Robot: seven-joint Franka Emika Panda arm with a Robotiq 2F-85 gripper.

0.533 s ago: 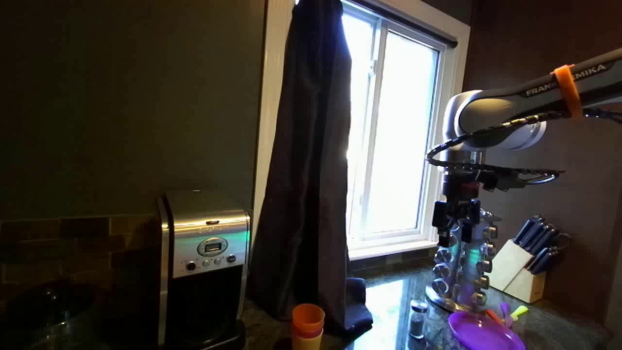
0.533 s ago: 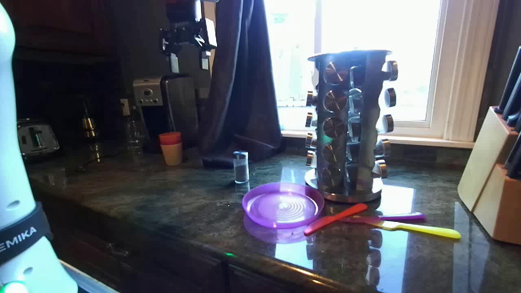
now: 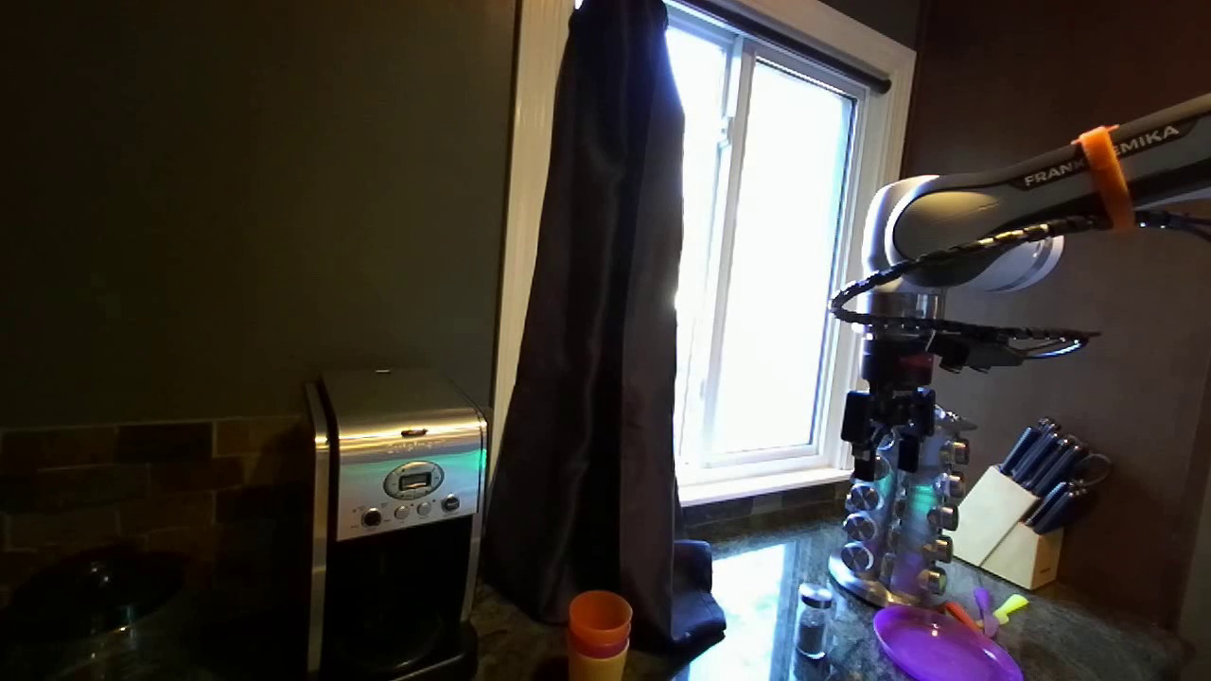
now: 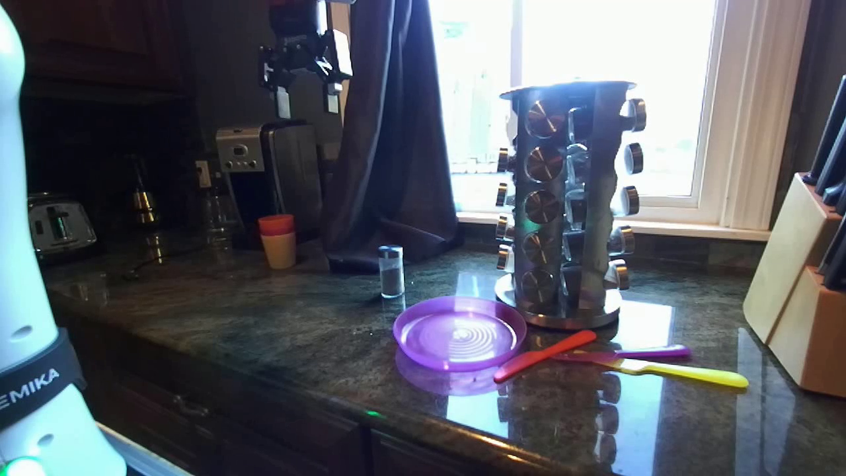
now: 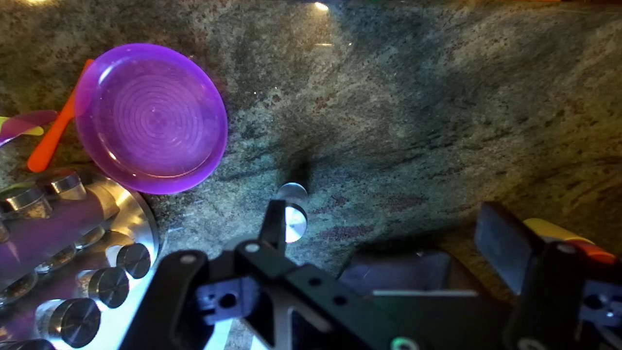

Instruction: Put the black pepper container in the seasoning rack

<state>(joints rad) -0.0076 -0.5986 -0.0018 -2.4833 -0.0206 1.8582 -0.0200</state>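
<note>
The pincer (image 4: 307,104) is hanging spread and empty above the counter (image 4: 291,324), probably needing centring over the upright pepper container (image 4: 391,274) before descending straight down around it.

Bright window (image 3: 795,255), pale frame (image 4: 753,112), dark curtain (image 3: 610,340) at one side. Dim wall (image 3: 246,208), brick-like tile (image 3: 104,473) low down. Glossy mottled counter (image 4: 231,317) reflecting window's light, dark cabinets (image 4: 284,436) beneath.

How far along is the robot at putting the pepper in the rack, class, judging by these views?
Looks done: only readying, with the gripper open above the counter. In hand: nothing; its jaws stand apart and empty. Left: grasping, lifting, carrying and placing, since the pepper stands upright on the counter, apart from the rack.
</note>
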